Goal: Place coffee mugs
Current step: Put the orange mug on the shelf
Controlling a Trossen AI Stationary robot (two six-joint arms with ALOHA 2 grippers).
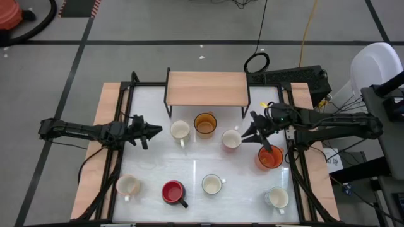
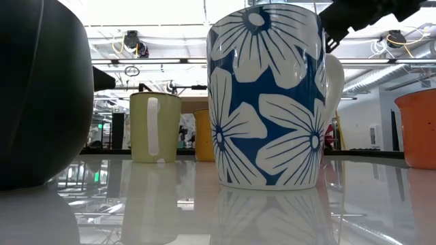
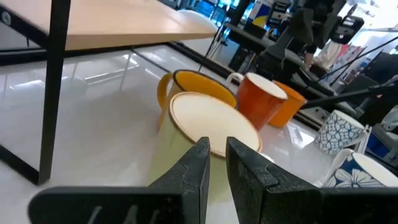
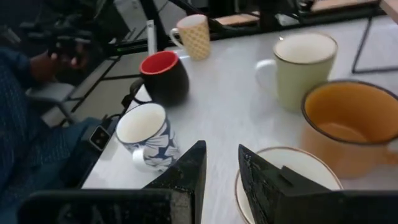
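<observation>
Eight coffee mugs stand on the white table (image 1: 158, 161) in the high view, three in the back row near the wooden shelf (image 1: 206, 88), one a bit lower on the right, and four in the front row. Counted by color, that is one amber mug (image 1: 205, 123), one bright orange mug (image 1: 269, 157), one red mug (image 1: 173, 192), and five pale ones. The left gripper (image 1: 153, 132) sits just beside the cream mug (image 1: 180, 130) in the back row. The right gripper (image 1: 247, 134) sits just beside the white-rimmed mug (image 1: 231, 139). In the low view, five mugs show. One big flower mug (image 2: 266, 95), blue and white, stands in front, with the dark side of the red mug (image 2: 41, 95) on the left. Farther off are the cream mug (image 2: 155, 127), the amber mug (image 2: 201, 135), and the orange mug (image 2: 417, 129). In the left wrist view, six mugs show, and the left gripper (image 3: 217, 149) is right beside the cream mug (image 3: 208, 121). Its two fingers have only a thin gap, with nothing held. In the right wrist view, six mugs show too. The right gripper (image 4: 221, 158) is over the white-rimmed mug (image 4: 286, 186), its two fingers a little apart and holding nothing. One person's blue sleeve (image 4: 25, 124) shows beyond the table.
</observation>
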